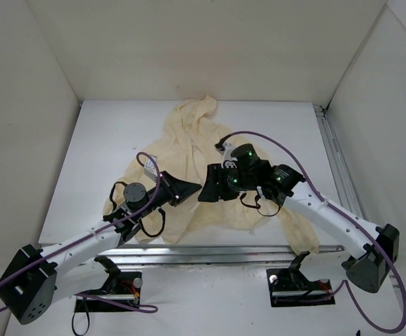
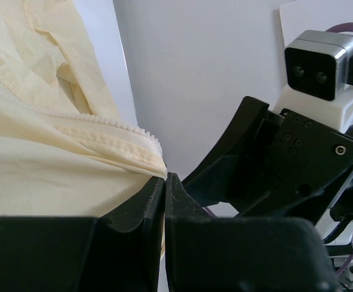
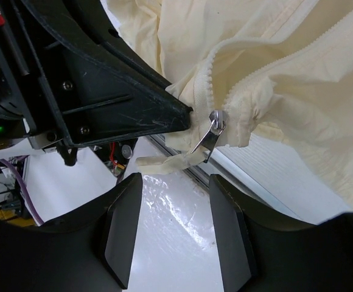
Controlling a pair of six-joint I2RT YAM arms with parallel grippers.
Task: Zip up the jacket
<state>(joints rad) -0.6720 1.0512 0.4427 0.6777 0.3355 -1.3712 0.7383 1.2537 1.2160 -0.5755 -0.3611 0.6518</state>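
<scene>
mostly flat, the pale yellow-cream hooded jacket of thin soft fabric (image 1: pixel 189 140) lies in the middle of the white surface (image 1: pixel 98 147). its hood points to the far wall and its lower part is under the 2 arms, with some cloth reaching toward the near right edge.

the left claw (image 2: pixel 165 177) is pressed together, pinching a bottom corner of the jacket's front just beside the end of the row of cream zipper teeth (image 2: pixel 112 131). from the right wrist view, that corner hangs bunched at the tip of the black claw, and the small metallic pull (image 3: pixel 210 130) dangles tilted from the slider right next to it.

the right claw (image 3: pixel 176 182) is spread, with nothing between its 2 fingers (image 3: pixel 122 234). it faces the pull from just below, close to it but apart. seen from above, the 2 claws meet nose to nose over the jacket's lower front.
</scene>
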